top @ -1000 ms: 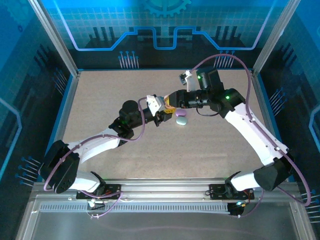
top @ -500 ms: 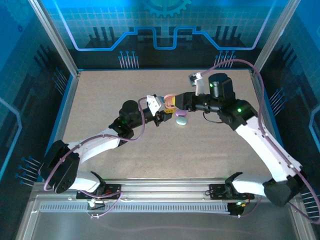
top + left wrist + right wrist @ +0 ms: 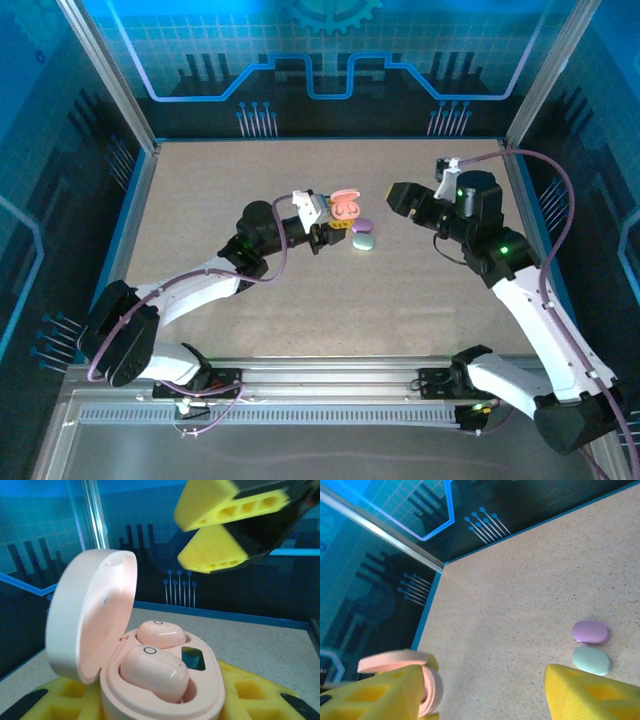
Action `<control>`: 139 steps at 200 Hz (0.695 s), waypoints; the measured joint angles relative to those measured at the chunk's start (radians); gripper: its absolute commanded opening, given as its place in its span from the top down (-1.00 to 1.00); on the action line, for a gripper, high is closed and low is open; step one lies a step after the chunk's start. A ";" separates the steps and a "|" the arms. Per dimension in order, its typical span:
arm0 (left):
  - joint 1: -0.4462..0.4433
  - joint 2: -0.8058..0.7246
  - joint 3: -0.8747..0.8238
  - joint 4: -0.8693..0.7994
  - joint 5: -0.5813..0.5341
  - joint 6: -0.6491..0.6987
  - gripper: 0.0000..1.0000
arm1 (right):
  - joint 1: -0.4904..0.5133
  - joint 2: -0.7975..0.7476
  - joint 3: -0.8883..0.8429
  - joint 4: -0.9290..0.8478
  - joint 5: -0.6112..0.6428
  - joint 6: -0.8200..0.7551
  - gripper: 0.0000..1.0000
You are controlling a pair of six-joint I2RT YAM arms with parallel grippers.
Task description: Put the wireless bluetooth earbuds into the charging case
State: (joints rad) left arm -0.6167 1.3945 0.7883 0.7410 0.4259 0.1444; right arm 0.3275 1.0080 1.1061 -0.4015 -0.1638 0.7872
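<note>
A pink charging case [image 3: 345,205] stands with its lid [image 3: 90,615] swung up. My left gripper [image 3: 332,226] is shut on the case base, with yellow pads [image 3: 255,695] on both sides. Two pink wireless bluetooth earbuds [image 3: 155,672] [image 3: 161,634] sit side by side in the wells. My right gripper [image 3: 396,197] hangs open to the right of the case with nothing between its fingers. Its yellow fingers [image 3: 227,502] show above the case in the left wrist view. The right wrist view has the case [image 3: 427,690] by the left finger of the right gripper [image 3: 485,695].
A shut purple case [image 3: 362,227] and a shut mint case [image 3: 365,241] lie on the table just right of the left gripper; both also show as purple case [image 3: 590,631] and mint case [image 3: 590,660]. Blue walls ring the speckled table [image 3: 250,180].
My right gripper has drawn back from the pink case to the right and opened wide. The left arm and the case have stayed still.
</note>
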 measured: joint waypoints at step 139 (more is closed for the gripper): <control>-0.015 0.061 0.062 0.004 0.158 -0.069 0.44 | -0.024 0.204 0.119 -0.019 -0.283 0.102 -0.33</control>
State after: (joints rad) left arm -0.6319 1.4551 0.8505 0.7452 0.5838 0.0757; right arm 0.3038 1.2125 1.2247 -0.4202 -0.4465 0.8890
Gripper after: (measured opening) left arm 0.383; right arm 0.670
